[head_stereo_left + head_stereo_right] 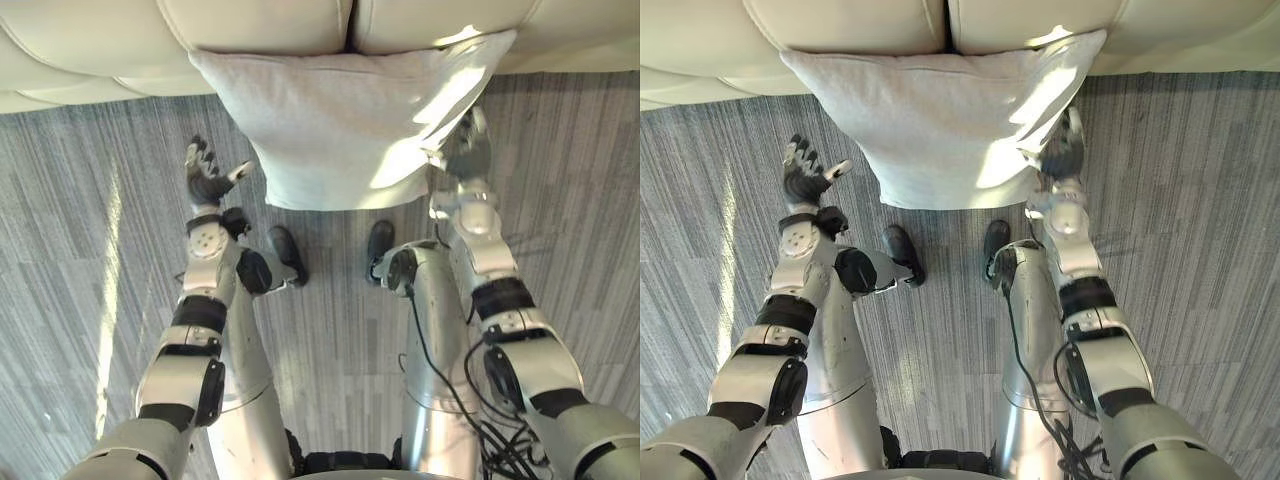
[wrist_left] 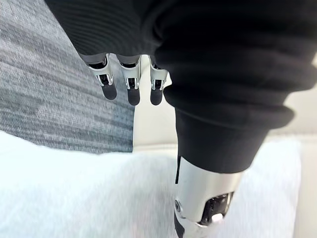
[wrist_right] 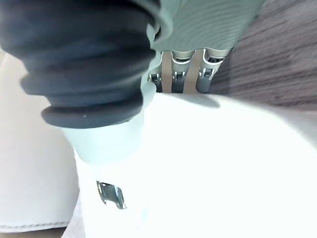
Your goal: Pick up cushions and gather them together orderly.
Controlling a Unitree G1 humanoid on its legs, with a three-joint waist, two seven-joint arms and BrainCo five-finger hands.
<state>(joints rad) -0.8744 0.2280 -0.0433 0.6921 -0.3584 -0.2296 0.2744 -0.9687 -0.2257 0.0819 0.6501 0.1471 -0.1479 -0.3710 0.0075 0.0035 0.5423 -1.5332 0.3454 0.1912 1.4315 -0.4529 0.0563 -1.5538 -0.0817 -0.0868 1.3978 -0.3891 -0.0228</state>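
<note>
— Where's the cushion?
— The pale cushion (image 1: 340,120) lies against the front of the cream sofa (image 1: 260,25), with its upper edge at the seat and its lower edge showing against the grey floor (image 1: 80,250).
— And the hands?
— The right robot hand (image 1: 468,150) is against the cushion's lower right edge; I cannot tell whether it grips. The left robot hand (image 1: 205,180) is spread wide near the lower left corner, not touching it.

Note the cushion (image 1: 340,120): plain pale grey-white, with a bright sunlit patch. Behind the cushion you see the sofa (image 1: 250,25), smooth cream. Below the cushion, the floor (image 1: 90,220) is grey with fine darker streaks. Flanking the cushion, the left hand (image 1: 205,178) and right hand (image 1: 468,150) are silver, dark-tipped, with dark ribbed covers.
</note>
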